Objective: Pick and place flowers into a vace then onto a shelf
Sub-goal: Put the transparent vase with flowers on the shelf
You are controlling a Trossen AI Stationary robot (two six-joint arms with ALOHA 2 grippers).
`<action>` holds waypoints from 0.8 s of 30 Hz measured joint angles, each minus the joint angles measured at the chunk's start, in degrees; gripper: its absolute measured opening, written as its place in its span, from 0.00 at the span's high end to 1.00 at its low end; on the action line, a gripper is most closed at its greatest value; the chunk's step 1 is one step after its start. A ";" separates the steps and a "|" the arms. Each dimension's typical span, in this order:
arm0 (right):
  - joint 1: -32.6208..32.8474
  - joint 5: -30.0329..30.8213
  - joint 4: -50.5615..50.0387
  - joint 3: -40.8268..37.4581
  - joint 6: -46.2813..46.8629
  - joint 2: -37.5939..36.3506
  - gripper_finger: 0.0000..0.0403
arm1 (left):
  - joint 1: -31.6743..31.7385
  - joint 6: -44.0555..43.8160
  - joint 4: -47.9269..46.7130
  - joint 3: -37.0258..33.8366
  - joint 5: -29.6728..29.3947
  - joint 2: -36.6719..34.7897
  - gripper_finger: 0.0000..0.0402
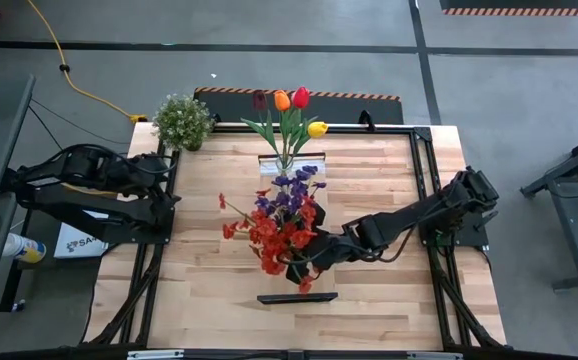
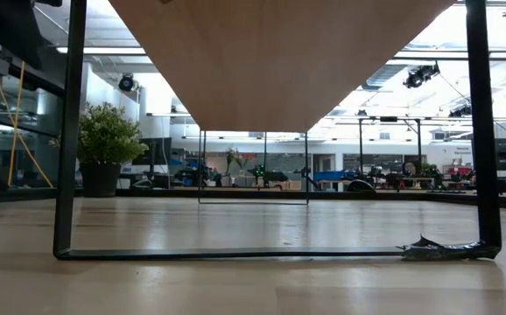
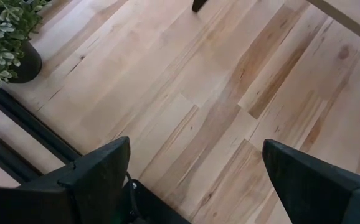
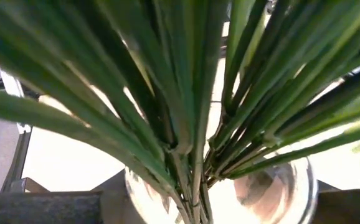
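Over the shelf (image 1: 296, 296), right gripper (image 1: 299, 268) pinches the vase (image 4: 273, 186).
Flowers (image 1: 287, 215) stand in it, mid-table; left gripper (image 3: 195, 180) waits spread at the table's (image 1: 389, 180) left edge.

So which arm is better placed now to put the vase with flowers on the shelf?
The right. Its gripper is already at the vase under the flowers, over the shelf. The left gripper waits open at the table's left edge, near the potted plant.
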 joint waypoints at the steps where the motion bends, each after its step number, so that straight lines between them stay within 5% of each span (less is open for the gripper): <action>1: -0.18 -0.27 -0.04 0.00 0.00 0.00 0.59 | 0.00 0.00 0.03 0.00 -0.02 0.01 0.01; 24: -1.05 -5.58 -4.77 -0.11 0.00 -0.97 0.43 | 0.00 -0.15 0.27 0.00 -0.07 0.00 0.01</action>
